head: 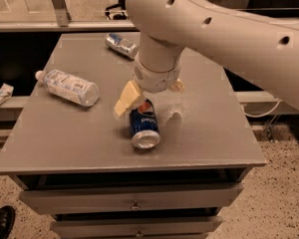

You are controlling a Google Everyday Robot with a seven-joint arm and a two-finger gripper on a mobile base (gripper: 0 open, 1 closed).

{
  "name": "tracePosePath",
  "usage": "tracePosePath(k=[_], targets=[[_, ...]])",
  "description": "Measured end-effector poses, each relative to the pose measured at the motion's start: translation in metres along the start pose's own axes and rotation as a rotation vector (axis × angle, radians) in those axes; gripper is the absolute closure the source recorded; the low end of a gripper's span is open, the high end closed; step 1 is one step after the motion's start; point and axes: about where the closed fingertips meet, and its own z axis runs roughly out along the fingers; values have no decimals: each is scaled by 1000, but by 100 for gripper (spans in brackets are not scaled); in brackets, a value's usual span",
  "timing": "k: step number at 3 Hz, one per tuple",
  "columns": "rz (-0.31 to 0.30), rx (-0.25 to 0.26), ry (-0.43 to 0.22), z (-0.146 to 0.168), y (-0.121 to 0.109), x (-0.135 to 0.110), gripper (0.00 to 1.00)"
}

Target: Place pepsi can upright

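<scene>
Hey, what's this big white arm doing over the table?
A robot arm is working on a pepsi can that lies on its side near the front of the grey table. Its gripper hangs just above the can's far end, fingers open, not holding it. A water bottle and a silver can lie further back.

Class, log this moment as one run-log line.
end effector: open, low over can's far end | pepsi can: on its side, mid-table | water bottle: left | silver can: rear
</scene>
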Motion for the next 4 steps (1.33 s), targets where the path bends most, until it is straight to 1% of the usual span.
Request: tracePosePath(k=[1, 2, 3, 4], targets=[[58, -1, 24, 10, 5, 3, 0], [102, 1, 37, 15, 11, 5, 14], [119, 11, 44, 18, 13, 5, 37], [119, 28, 41, 17, 11, 2, 60]])
